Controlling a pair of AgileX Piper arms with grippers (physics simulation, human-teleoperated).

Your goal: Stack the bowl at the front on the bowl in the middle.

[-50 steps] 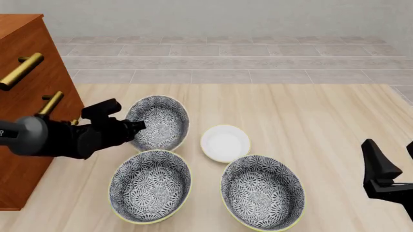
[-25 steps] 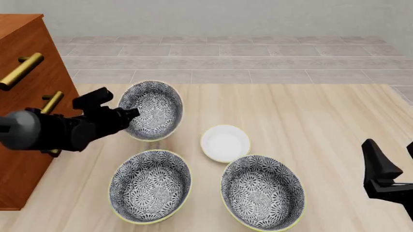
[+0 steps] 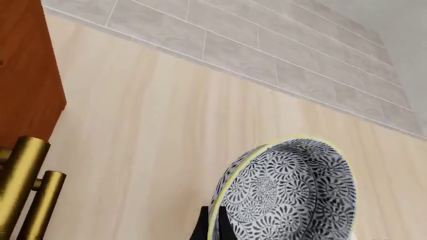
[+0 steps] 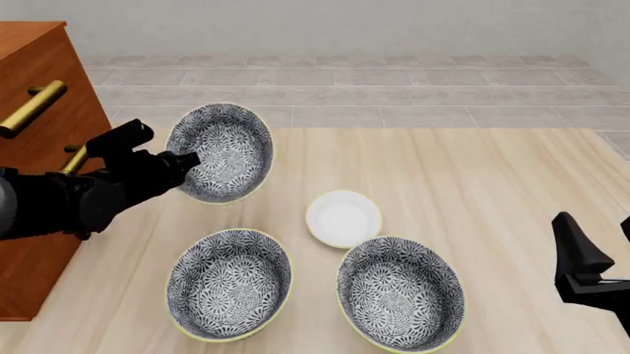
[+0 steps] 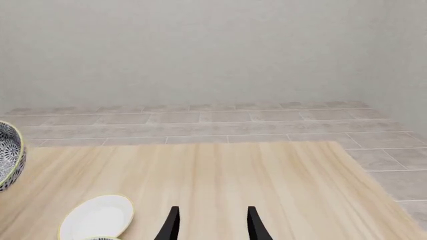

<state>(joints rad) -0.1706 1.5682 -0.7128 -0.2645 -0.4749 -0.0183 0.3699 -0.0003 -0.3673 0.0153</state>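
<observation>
Our left gripper (image 4: 184, 162) is clamped on the rim of a deep grey-and-white floral bowl (image 4: 221, 152), tilted above the pale wood counter (image 4: 473, 184); right gripper (image 5: 211, 222) is parted w/ nothing between (idle).

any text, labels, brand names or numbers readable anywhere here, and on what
None: no words, numbers, labels or signs show in any view.
The three patterned bowls, including the one held by the left hand, carry only floral patterning.
The small white dish, the wooden cabinet with brass handles and the table are unmarked.
</observation>
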